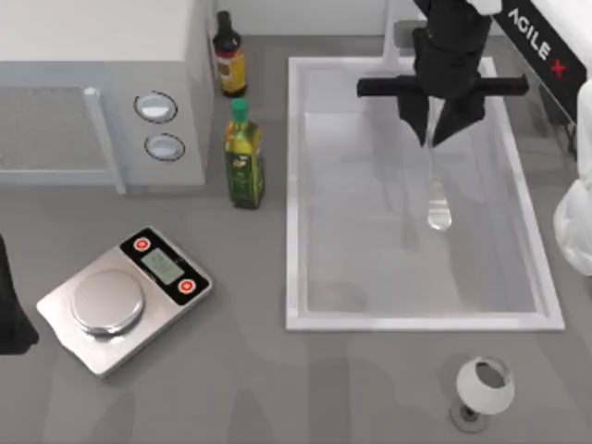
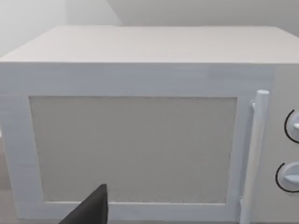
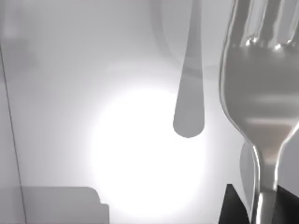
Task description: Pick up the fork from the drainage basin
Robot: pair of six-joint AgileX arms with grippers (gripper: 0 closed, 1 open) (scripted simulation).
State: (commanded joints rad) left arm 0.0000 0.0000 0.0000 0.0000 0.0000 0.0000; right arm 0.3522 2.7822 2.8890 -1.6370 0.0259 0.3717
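Note:
The drainage basin (image 1: pixel 294 185) is a large white rectangular sink on the table's right half. My right gripper (image 1: pixel 432 139) hangs over its far part, shut on the fork (image 1: pixel 437 199). The slim silver fork reaches from the fingers toward the near side, its rounded end over the pale floor. In the right wrist view the fork (image 3: pixel 261 93) stands close up with its tines spread, its neck pinched between the dark fingers (image 3: pixel 233 207), and its shadow falls on the basin floor (image 3: pixel 93 140) below. My left gripper (image 1: pixel 9 310) is parked at the table's left edge.
A grey-white microwave (image 1: pixel 92 92) fills the far left, also faced by the left wrist camera (image 2: pixel 140 140). A green oil bottle (image 1: pixel 243 157) and a dark sauce bottle (image 1: pixel 229 55) stand between it and the basin. A kitchen scale (image 1: pixel 125 296) and a white cup (image 1: pixel 484 388) sit near the front.

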